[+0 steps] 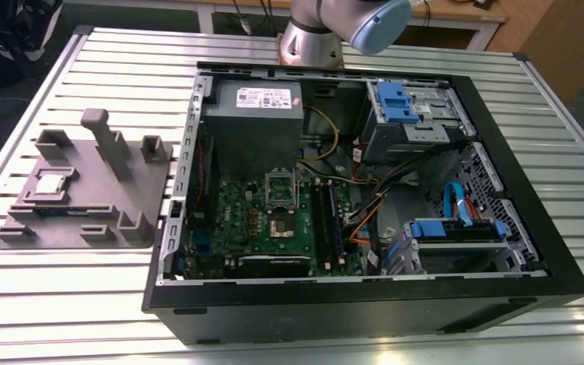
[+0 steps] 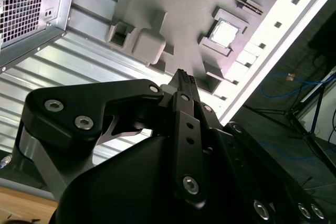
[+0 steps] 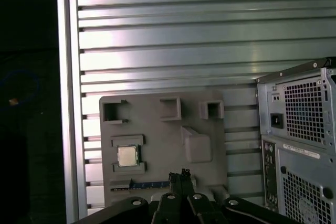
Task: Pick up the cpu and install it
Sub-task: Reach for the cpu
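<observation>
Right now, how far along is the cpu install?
Nothing looks done: the cpu lies in its pocket on the grey tray, outside the computer case. Nothing is in hand: in the first wrist view the gripper hangs clear of the tray, jaws together and empty, apart from the cpu. Both the pickup and the install are left; the socket on the green board looks vacant.

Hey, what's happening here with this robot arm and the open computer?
A robot arm is at work on moving the cpu into the open computer case. The cpu lies in its pocket on the grey tray, which sits beside the case on the exterior view's left, and it has not yet been picked up. In the first wrist view the gripper hangs above the tray, jaws together, holding nothing and clear of the chip.
</observation>
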{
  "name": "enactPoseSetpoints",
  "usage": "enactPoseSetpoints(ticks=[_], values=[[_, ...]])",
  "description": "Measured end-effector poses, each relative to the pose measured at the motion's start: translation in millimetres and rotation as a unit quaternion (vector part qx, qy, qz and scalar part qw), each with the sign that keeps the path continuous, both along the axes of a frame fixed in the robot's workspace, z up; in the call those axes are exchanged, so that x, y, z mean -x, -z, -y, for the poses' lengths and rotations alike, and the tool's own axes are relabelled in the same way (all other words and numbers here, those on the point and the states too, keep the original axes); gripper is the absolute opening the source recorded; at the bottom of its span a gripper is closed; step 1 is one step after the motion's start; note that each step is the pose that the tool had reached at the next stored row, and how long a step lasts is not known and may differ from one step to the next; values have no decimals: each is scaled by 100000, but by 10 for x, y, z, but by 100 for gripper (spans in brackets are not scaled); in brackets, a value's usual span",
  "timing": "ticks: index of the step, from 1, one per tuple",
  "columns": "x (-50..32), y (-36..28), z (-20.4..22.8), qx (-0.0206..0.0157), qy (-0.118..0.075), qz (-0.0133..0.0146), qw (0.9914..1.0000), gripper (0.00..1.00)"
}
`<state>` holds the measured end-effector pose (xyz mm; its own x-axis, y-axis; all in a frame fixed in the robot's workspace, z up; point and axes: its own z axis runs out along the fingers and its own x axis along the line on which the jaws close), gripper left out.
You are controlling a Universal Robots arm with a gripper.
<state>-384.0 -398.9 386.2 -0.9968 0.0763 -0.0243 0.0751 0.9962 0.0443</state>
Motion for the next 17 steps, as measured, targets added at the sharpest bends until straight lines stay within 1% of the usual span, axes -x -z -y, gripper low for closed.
enactPoseSetpoints(ticks=[3, 6, 17], values=[[43, 2, 0, -1, -2, 0, 100000, 11], [112, 4, 0, -5, -2, 5, 100000, 11], [486, 15, 0, -3, 1, 2, 100000, 11]])
